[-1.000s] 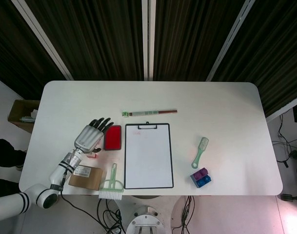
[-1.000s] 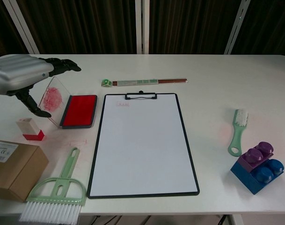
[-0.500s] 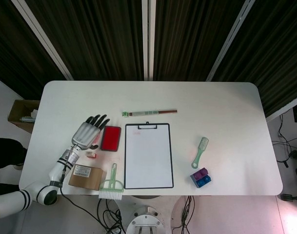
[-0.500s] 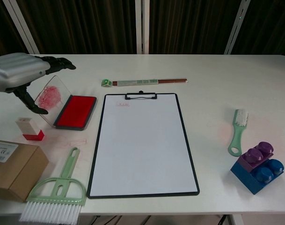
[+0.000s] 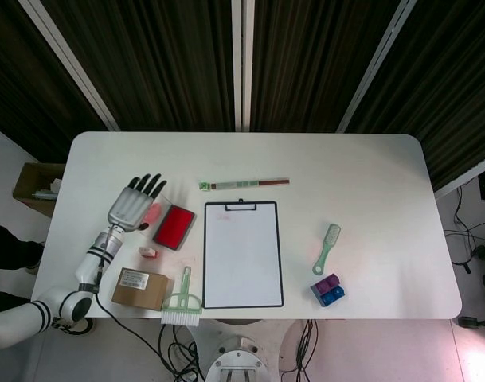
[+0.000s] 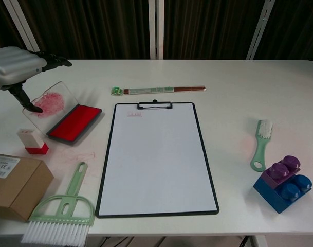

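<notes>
My left hand [image 6: 15, 64] pushes the clear lid [image 6: 49, 101] of the red ink pad [image 6: 74, 121] with its thumb, near the left edge of the table [image 5: 369, 175]. The pad lies just beside the clipboard [image 6: 156, 157]. A small stamp [image 6: 33, 141] stands near the pad, behind the cardboard box [image 6: 15, 182]. My right hand is not seen.

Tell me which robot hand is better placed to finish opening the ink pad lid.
Left, probably. The left robot hand already touches the clear lid of the red ink pad at the table's left side. The right robot hand shows in neither view.
</notes>
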`<state>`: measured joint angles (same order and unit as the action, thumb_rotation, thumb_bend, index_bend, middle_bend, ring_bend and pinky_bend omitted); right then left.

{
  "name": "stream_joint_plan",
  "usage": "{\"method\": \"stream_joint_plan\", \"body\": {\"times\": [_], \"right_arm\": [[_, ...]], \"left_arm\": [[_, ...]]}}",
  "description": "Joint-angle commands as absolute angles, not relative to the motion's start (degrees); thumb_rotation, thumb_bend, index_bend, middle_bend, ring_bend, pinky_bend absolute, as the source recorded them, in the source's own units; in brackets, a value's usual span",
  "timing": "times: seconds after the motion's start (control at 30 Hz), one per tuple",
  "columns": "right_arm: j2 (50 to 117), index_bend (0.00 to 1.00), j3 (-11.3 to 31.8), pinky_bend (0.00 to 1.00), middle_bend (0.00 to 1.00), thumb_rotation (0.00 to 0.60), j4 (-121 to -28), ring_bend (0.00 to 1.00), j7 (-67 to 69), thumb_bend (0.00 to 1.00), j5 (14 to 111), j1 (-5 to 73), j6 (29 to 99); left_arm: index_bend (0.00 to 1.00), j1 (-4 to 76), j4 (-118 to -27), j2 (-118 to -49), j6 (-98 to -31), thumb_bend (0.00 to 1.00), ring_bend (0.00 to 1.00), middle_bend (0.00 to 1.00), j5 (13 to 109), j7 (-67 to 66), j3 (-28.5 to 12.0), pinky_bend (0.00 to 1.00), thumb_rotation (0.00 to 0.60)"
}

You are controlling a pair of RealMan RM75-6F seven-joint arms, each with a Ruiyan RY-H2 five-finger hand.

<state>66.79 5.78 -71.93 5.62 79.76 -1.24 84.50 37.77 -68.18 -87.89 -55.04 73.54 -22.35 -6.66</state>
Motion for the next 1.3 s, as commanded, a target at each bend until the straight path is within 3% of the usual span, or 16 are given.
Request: {"method": "stream_joint_plan", "body": {"times": [0.03, 0.27, 0.53, 1.3], "right_arm": [[66.76, 0.0, 5.75, 0.0, 0.0, 0.6, -72.1, 0.0, 5.44, 0.21, 79.87, -1.17, 84.5], [66.9, 0.0, 5.69, 0.0, 0.0, 0.6, -72.43, 0.0, 4.73, 0.21, 79.87, -0.83, 83.99], [67.13, 0.0, 5.6, 0.0, 0.0, 0.6, -72.06, 0.0, 4.85, 0.21, 79.76, -0.83, 83.82], [67.38, 0.0, 5.49, 0.0, 0.0, 0.6, -71.47, 0.0, 5.08, 0.21, 79.55, -1.05, 83.77]], "left_arm": [[0.04, 37.93, -68.42, -87.32, -54.71, 0.06, 0.05, 0.0, 73.05, -21.65, -7.03, 0.16, 0.6], [0.04, 37.72, -74.03, -83.99, -55.56, 0.06, 0.05, 0.0, 75.04, -18.26, -6.69, 0.16, 0.6], [0.04, 37.97, -80.44, -78.92, -54.74, 0.06, 0.05, 0.0, 75.47, -23.46, -4.99, 0.16, 0.6], [0.03, 38.61, -76.53, -81.44, -51.94, 0.06, 0.05, 0.0, 70.55, -28.74, -3.33, 0.16, 0.6]]}}
